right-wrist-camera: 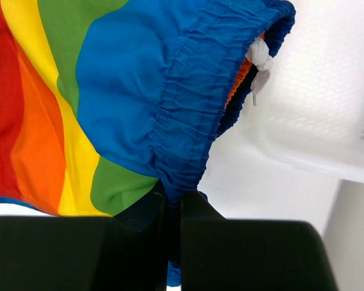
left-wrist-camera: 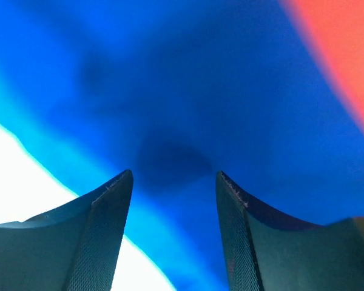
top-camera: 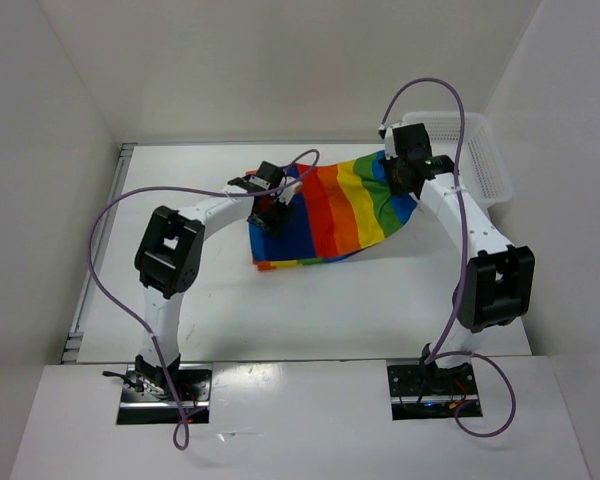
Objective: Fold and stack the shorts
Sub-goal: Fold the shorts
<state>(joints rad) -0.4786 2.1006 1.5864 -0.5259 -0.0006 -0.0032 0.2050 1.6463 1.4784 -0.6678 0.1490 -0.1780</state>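
Observation:
The rainbow-striped shorts (top-camera: 330,210) lie on the white table, spread between my two arms. My left gripper (top-camera: 271,218) hovers over their dark blue left end; in the left wrist view its fingers (left-wrist-camera: 109,230) stand apart over the blue cloth (left-wrist-camera: 188,103), holding nothing. My right gripper (top-camera: 398,182) is at the right end. In the right wrist view it is shut (right-wrist-camera: 173,203) on the blue elastic waistband (right-wrist-camera: 182,133), which bunches up between the jaws. A white drawstring (right-wrist-camera: 259,60) hangs at the waistband's far end.
A white mesh basket (top-camera: 480,150) stands at the back right, close behind the right gripper; its wall (right-wrist-camera: 327,97) fills the right of the right wrist view. White walls close in the table on three sides.

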